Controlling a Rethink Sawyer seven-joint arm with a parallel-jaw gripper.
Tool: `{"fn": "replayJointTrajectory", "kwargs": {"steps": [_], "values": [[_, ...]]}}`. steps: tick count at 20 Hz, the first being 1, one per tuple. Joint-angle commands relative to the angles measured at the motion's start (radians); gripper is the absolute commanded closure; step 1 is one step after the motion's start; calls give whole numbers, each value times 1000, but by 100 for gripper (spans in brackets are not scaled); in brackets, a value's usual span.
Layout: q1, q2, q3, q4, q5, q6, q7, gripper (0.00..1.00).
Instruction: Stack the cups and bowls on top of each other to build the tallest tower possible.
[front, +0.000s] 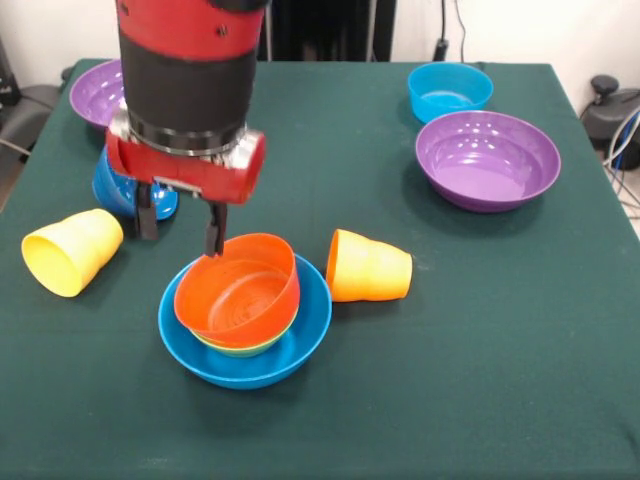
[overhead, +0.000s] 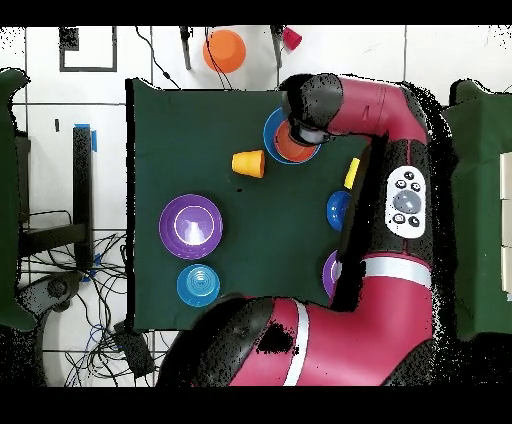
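1. Nearest on the green tabletop (front: 480, 380), a large blue bowl (front: 245, 365) was seen holding a green bowl (front: 240, 348), with an orange bowl (front: 238, 290) tilted on top.
2. The jaws (front: 180, 222) were held open, one finger (front: 214, 232) in the air above the orange bowl, the other outside it.
3. An orange cup (front: 368, 267) lay on its side just right of the stack, and a yellow cup (front: 72, 250) lay toppled to the left.
4. A dark blue bowl (front: 112, 185) was partly hidden behind the arm.
5. Farther back, a purple bowl (front: 487, 160) and a cyan bowl (front: 450, 90) were found at right, and another purple bowl (front: 95, 92) at the far left.
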Motion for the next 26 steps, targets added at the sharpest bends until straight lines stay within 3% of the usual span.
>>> {"fn": "replayJointTrajectory", "kwargs": {"steps": [1, 2, 4, 10, 15, 19, 22, 26], "values": [[6, -44, 79, 24, 47, 130, -43, 0], [-1, -51, 85, 37, 61, 145, -42, 0], [-18, -75, 104, 90, 61, 81, -103, 0], [-51, -107, 140, 136, 21, -3, -285, 0], [-69, -120, 139, 183, 12, -19, -256, 0], [-27, -154, 108, 237, -36, -102, -198, 0], [2, -185, 115, 303, -22, -163, -125, 0], [21, -200, 129, 342, -25, -238, -101, 0]]}}
